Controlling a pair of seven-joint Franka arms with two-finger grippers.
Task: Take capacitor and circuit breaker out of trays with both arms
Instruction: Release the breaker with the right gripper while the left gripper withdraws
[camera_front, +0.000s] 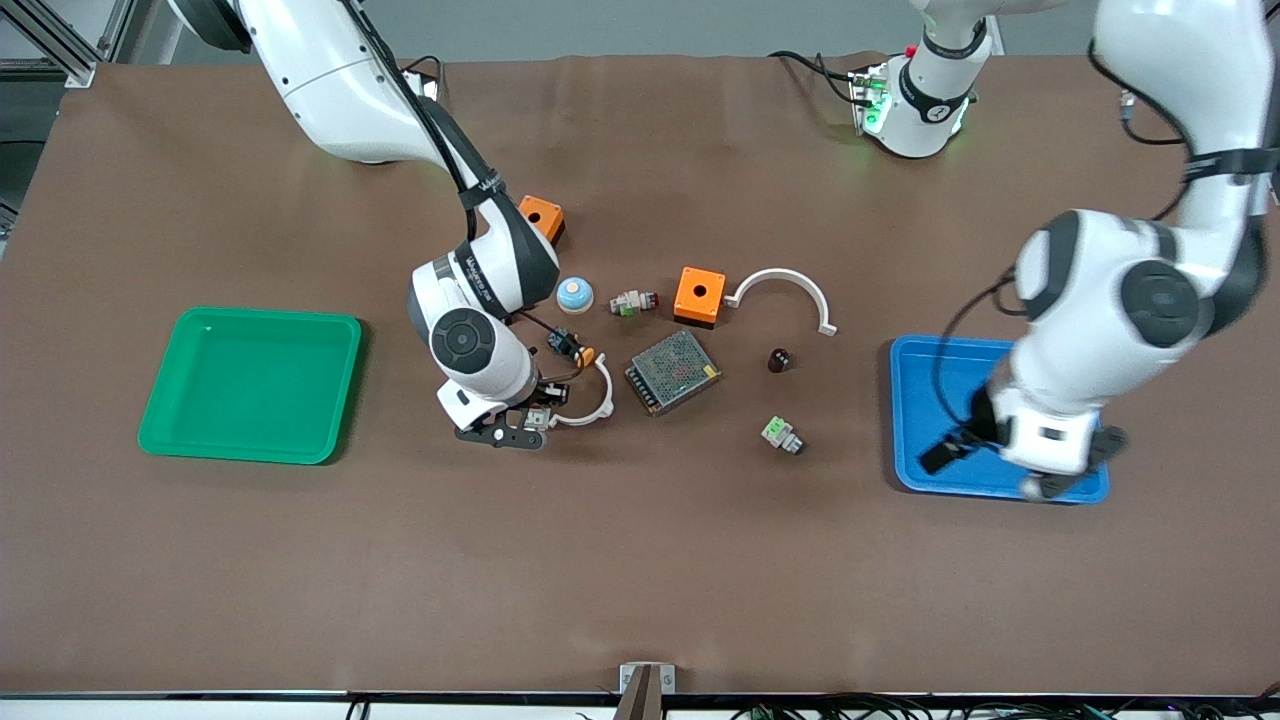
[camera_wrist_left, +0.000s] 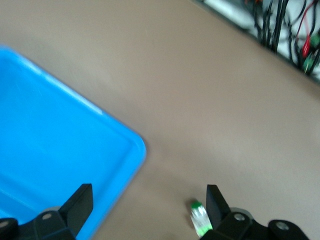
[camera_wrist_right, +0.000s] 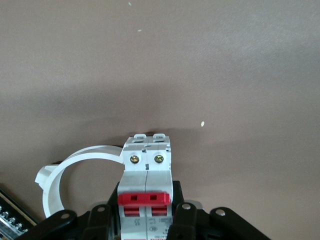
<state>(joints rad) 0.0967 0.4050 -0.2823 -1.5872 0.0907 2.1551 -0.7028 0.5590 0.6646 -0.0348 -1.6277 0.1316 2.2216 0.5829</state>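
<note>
The right claw (camera_wrist_right: 145, 220) was clenched on the breaker (camera_wrist_right: 146, 182), low over the desk (camera_front: 640, 560) beside a white ring clip (camera_wrist_right: 75, 172). The left claw (camera_wrist_left: 150, 207) hung spread and empty over the blue tray's (camera_wrist_left: 45, 150) corner, and the capacitor (camera_front: 779, 359) sat on the desk well apart from both claws

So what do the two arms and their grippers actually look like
Both arms have glossy white shells with dark grey joint bands and round grey caps at the joints. Black cables run along each arm. The right gripper and the left gripper have white bodies with black fingers; the wrist views show silver screws in the black finger mounts.
</note>
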